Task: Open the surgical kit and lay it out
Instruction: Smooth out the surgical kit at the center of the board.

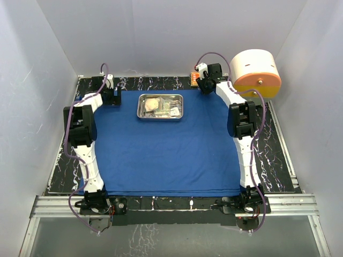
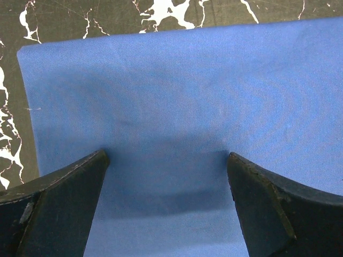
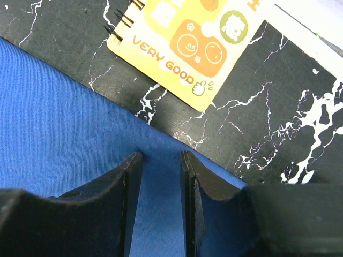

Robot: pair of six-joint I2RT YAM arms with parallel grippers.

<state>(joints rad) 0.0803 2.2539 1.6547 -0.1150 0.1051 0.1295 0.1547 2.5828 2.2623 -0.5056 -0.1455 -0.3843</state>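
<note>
Black fingers [image 2: 64, 209] of the left gripper [image 2: 166, 158] fill the bottom of the left wrist view, spread wide apart and released, with nothing between them. They hover low over the far-left corner of the royal-blue cloth [image 1: 161, 155], casting a soft shadow on it; whether the tips touch the fabric cannot be told. Beyond that corner the black, white-veined desk [image 1: 278, 160] shows.

From above, the cloth lies spread flat across most of the desk, its near edge close to the two arm bases. A steel tray [image 1: 181, 108] sits on the far-middle part of the cloth, between the two grippers and apart from both. It holds a pale packet [image 1: 151, 104] and other small items, too small to name.

At the far-right corner of the cloth, the right gripper [image 3: 161, 156] has its fingers drawn close, with only a narrow gap left. Blue fabric shows in that gap, right at the cloth's edge, but whether the fingers pinch it or merely stand over it cannot be told.

Just past that edge, on bare desk, lies a yellow spiral-bound notepad [image 3: 182, 37] printed "VERY GOOD". A cream-and-orange cylinder [image 1: 256, 72] stands off the far-right corner of the desk.
</note>
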